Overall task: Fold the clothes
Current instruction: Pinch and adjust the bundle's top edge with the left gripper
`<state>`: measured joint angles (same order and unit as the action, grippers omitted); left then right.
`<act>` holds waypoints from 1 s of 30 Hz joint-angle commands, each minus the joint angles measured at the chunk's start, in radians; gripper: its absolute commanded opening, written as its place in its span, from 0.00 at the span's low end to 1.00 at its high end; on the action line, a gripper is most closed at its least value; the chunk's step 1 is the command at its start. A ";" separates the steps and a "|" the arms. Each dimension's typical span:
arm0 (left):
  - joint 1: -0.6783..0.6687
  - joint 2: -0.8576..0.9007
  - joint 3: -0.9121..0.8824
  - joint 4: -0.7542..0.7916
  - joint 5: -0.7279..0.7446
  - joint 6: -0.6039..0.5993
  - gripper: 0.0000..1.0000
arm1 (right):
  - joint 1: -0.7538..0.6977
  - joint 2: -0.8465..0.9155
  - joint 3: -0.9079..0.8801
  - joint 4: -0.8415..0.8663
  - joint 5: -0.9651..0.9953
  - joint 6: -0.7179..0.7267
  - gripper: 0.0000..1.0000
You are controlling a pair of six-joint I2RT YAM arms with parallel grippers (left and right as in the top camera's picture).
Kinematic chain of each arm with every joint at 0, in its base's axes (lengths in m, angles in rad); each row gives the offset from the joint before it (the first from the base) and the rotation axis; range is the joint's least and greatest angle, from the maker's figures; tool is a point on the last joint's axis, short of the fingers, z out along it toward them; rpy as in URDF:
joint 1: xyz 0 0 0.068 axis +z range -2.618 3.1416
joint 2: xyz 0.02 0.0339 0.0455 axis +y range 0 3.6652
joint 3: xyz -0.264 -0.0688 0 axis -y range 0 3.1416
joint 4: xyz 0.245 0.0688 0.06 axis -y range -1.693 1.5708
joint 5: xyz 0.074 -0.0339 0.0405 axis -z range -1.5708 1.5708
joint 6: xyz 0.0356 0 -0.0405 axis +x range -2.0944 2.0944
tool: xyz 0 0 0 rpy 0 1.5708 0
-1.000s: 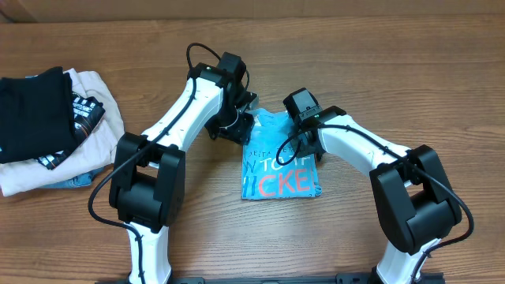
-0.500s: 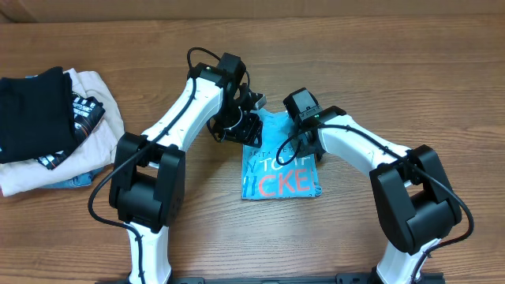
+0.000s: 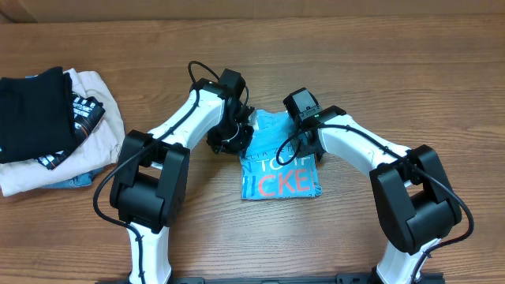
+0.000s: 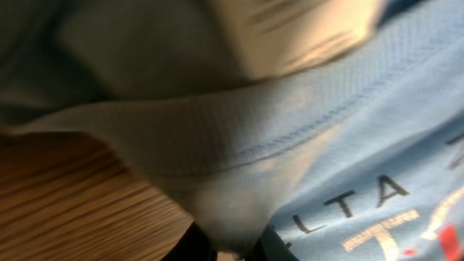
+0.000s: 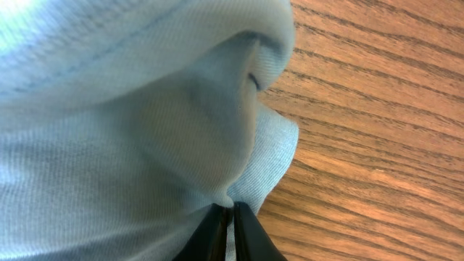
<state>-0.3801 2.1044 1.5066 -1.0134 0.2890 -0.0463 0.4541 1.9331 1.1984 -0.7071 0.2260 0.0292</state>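
- Overhead view: Since half a second ago, the left gripper [image 3: 239, 144] has dropped from just above the garment's top-left corner down onto its upper left edge. The right arm has not moved.
- Overhead view: a light sky-blue cotton T-shirt [image 3: 272, 130] with white and coral-red lettering lies at the middle of the brown wooden table [image 3: 394, 47], already folded into a compact rectangle. The right gripper [image 3: 304, 151] sits at its upper right edge.
- Overhead view: no containers are visible. At the far left, well apart, a black folded garment [image 3: 35, 110] rests on a cream folded garment [image 3: 99, 91].
- Left wrist view: blurred and very close. The left gripper [image 4: 232, 246] appears to pinch a hemmed fold of the T-shirt [image 4: 348, 145], its jaws narrow with cloth between them.
- Right wrist view: the right gripper [image 5: 228, 225] has its jaws almost together, holding a bunched edge of the T-shirt [image 5: 130, 145] just above the wood.
- Progress: most folds look done. Probably one last fold or a tidy release remains.
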 commanded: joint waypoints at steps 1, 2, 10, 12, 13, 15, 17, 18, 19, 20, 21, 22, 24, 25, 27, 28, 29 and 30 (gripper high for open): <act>0.007 0.010 -0.008 -0.011 -0.134 -0.033 0.15 | -0.023 0.066 -0.038 -0.022 0.027 -0.003 0.08; 0.008 0.010 -0.008 -0.009 -0.140 -0.032 0.17 | -0.023 0.066 -0.038 -0.021 0.027 -0.003 0.08; 0.018 -0.002 0.022 -0.037 -0.152 -0.029 0.43 | -0.023 0.066 -0.038 -0.019 0.027 -0.003 0.09; 0.027 -0.015 0.041 -0.035 -0.167 -0.029 0.44 | -0.023 0.066 -0.038 -0.019 0.027 -0.003 0.09; 0.034 -0.024 0.053 -0.031 -0.166 -0.029 0.44 | -0.023 0.066 -0.038 -0.019 0.027 -0.003 0.09; 0.050 -0.039 0.074 -0.011 -0.129 -0.029 0.53 | -0.023 0.066 -0.038 -0.019 0.027 -0.003 0.09; 0.058 -0.040 0.076 0.020 -0.076 -0.029 0.77 | -0.023 0.066 -0.038 -0.019 0.027 -0.003 0.09; 0.061 -0.038 0.074 0.031 -0.054 -0.029 0.92 | -0.023 0.066 -0.038 -0.019 0.027 -0.003 0.09; 0.064 -0.033 0.072 0.045 -0.030 -0.029 0.99 | -0.023 0.066 -0.038 -0.019 0.027 -0.003 0.09; 0.066 -0.031 0.072 0.053 -0.012 -0.029 1.00 | -0.023 0.066 -0.038 -0.019 0.027 -0.003 0.09; 0.066 -0.027 0.070 0.062 0.005 -0.029 1.00 | -0.023 0.066 -0.038 -0.019 0.027 -0.003 0.09; 0.066 -0.024 0.068 0.076 0.024 -0.029 1.00 | -0.023 0.066 -0.038 -0.019 0.027 -0.003 0.09; 0.066 -0.014 0.066 0.102 0.052 -0.029 1.00 | -0.023 0.066 -0.038 -0.019 0.027 -0.003 0.09; 0.066 -0.005 0.066 0.112 0.056 -0.029 1.00 | -0.023 0.066 -0.038 -0.019 0.027 -0.003 0.09; 0.065 0.011 0.066 0.129 0.065 -0.029 1.00 | -0.023 0.066 -0.038 -0.020 0.027 -0.003 0.09; 0.065 0.018 0.066 0.137 0.080 -0.029 1.00 | -0.023 0.066 -0.038 -0.020 0.026 -0.003 0.09; 0.065 0.032 0.066 0.150 0.100 -0.029 1.00 | -0.023 0.066 -0.038 -0.020 0.023 -0.003 0.09; 0.065 0.035 0.066 0.154 0.113 -0.029 1.00 | -0.023 0.066 -0.038 -0.020 0.022 -0.003 0.09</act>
<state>-0.3141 2.1033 1.5604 -0.8761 0.3202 -0.0761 0.4541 1.9331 1.1984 -0.7063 0.2272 0.0292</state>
